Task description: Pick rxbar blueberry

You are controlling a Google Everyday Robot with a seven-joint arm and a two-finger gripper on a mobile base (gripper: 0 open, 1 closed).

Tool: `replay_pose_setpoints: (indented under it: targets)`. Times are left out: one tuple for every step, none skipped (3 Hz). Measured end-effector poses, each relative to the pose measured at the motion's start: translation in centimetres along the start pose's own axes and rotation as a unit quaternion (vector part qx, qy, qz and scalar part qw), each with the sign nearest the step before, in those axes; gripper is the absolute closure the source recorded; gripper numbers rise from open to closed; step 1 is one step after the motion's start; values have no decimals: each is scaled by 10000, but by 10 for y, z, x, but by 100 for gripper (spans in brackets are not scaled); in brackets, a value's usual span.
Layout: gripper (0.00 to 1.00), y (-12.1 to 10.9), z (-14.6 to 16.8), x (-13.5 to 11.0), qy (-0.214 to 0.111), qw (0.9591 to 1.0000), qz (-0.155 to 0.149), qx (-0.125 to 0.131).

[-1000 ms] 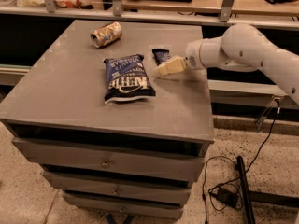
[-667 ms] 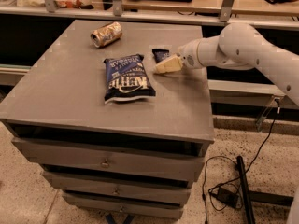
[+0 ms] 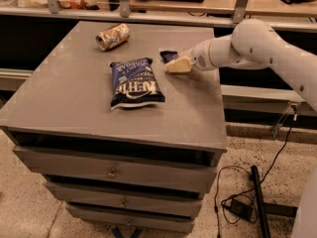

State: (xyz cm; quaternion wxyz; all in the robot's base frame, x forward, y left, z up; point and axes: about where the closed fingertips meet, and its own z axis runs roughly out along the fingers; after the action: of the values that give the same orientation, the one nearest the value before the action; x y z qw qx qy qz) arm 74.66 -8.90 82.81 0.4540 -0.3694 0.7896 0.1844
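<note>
The rxbar blueberry (image 3: 168,56) is a small dark navy bar lying flat on the grey cabinet top (image 3: 74,93), right of centre toward the back. My gripper (image 3: 176,65) comes in from the right on the white arm and sits low over the near right part of the bar, covering some of it. Its cream-coloured fingertips (image 3: 179,65) rest at the bar's edge.
A large dark-blue chip bag (image 3: 135,82) with white lettering lies in the middle of the top, just left of the bar. A crushed gold-tan can (image 3: 112,36) lies at the back left. A railing runs behind the cabinet. Cables lie on the floor at the right.
The gripper has stayed at the bar, shifting only slightly to the left. The bar, bag and can have not moved.
</note>
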Motion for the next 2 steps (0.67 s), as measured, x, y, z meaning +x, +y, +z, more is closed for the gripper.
replay_pose_setpoints:
  targets:
    - [100, 0, 0, 0, -1, 10000, 0, 0]
    - [100, 7, -21, -49, -440, 9985, -251, -191]
